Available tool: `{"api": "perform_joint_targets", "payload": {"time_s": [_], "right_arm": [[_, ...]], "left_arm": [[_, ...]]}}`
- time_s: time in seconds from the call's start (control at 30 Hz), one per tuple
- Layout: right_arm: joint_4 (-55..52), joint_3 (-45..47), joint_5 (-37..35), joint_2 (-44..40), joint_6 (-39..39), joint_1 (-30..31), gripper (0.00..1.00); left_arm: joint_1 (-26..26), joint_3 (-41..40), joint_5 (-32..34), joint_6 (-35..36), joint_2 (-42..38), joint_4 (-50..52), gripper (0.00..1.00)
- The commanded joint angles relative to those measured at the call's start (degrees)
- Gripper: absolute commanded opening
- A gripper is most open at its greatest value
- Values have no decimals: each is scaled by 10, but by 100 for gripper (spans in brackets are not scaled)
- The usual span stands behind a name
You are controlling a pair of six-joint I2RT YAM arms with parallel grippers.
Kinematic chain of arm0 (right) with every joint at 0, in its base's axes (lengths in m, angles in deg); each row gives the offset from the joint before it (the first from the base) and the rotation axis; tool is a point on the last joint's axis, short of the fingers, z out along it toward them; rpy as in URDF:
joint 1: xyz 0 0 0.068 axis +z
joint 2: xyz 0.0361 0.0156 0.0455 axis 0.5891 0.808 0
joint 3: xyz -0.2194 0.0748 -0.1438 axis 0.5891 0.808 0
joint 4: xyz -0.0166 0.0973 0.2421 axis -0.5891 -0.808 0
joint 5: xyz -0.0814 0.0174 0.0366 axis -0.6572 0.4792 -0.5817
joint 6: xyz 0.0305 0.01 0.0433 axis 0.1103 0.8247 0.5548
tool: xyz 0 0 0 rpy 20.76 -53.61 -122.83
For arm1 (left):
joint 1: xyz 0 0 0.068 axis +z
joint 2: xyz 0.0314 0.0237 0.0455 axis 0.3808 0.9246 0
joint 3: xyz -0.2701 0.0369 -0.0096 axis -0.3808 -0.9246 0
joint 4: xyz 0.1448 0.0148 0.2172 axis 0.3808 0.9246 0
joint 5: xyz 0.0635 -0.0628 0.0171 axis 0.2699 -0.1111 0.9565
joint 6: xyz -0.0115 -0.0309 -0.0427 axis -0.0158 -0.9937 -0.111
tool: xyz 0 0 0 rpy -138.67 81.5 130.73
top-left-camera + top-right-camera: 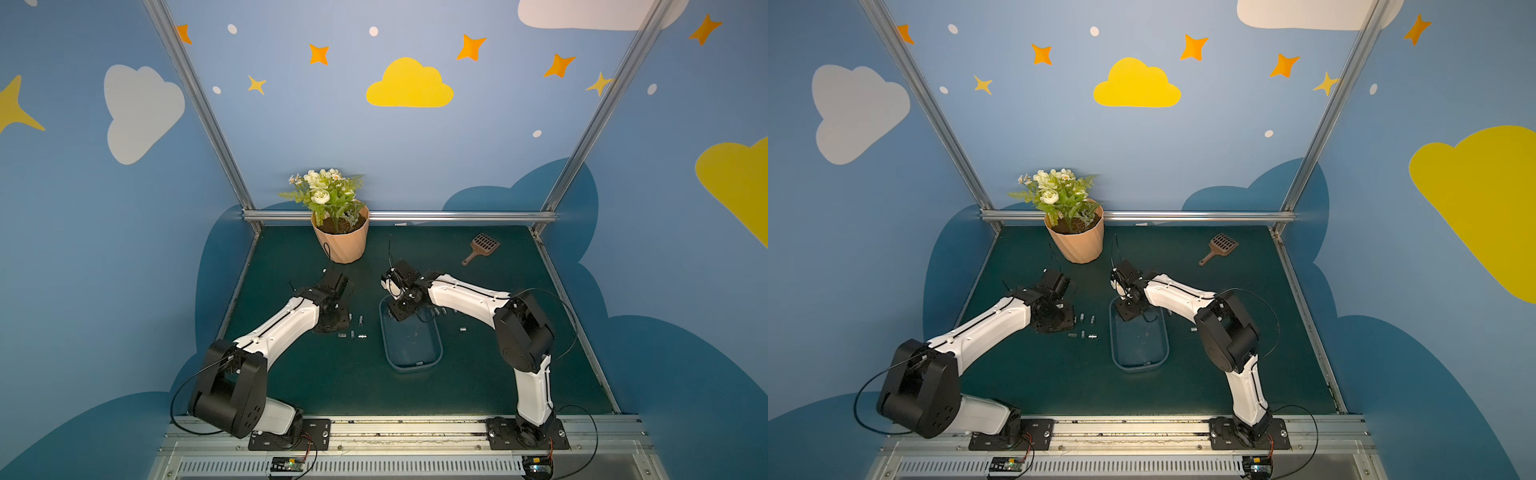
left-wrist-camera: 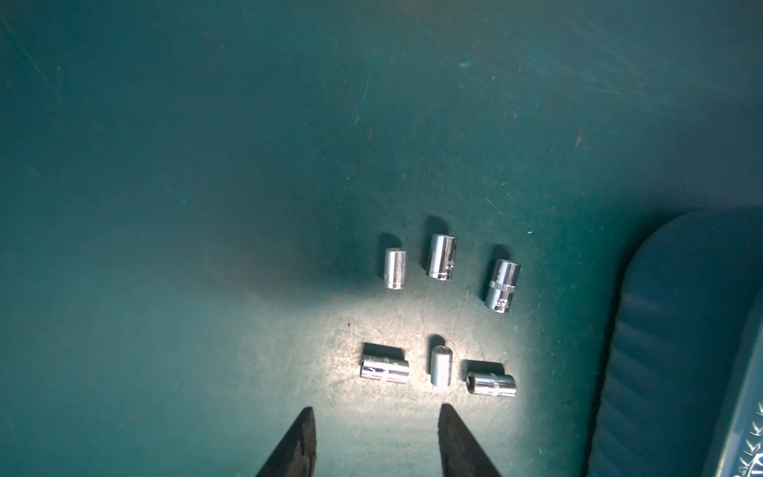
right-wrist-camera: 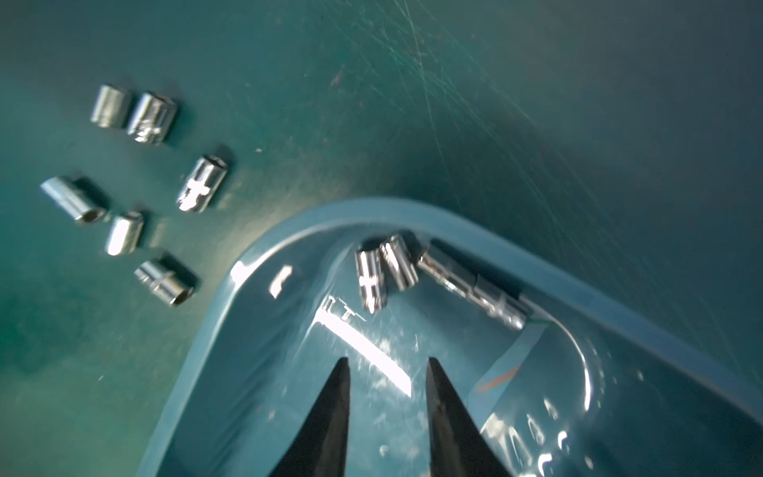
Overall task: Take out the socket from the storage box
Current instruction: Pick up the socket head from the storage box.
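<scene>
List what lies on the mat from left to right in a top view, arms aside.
Loose sockets cluster → storage box → brown scoop. Flowerpot and the lone socket right of the box overlap others, so omitted.

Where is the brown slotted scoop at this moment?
In both top views the scoop lies at the far right of the table, near the back rail, right of the flowerpot, touching nothing.

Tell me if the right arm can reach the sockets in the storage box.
Probably yes: the right gripper hangs open over the storage box, pointed at the sockets in its corner, nothing between; the corner may crowd it.
</scene>
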State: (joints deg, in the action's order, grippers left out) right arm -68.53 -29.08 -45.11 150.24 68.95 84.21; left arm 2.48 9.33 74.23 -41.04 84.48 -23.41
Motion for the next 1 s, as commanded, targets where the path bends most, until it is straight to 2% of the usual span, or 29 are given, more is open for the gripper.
{"api": "perform_joint_targets", "payload": {"time_s": [0.0, 0.7, 0.97], "right_arm": [[0, -25, 5, 19, -5, 8, 32], [-2, -62, 5, 79, -2, 19, 30], [0, -61, -2, 91, 2, 19, 24]], "left_arm": [[2, -3, -15, -8, -1, -7, 49], [2, -15, -22, -15, -15, -6, 49], [2, -22, -20, -19, -26, -5, 49]]}}
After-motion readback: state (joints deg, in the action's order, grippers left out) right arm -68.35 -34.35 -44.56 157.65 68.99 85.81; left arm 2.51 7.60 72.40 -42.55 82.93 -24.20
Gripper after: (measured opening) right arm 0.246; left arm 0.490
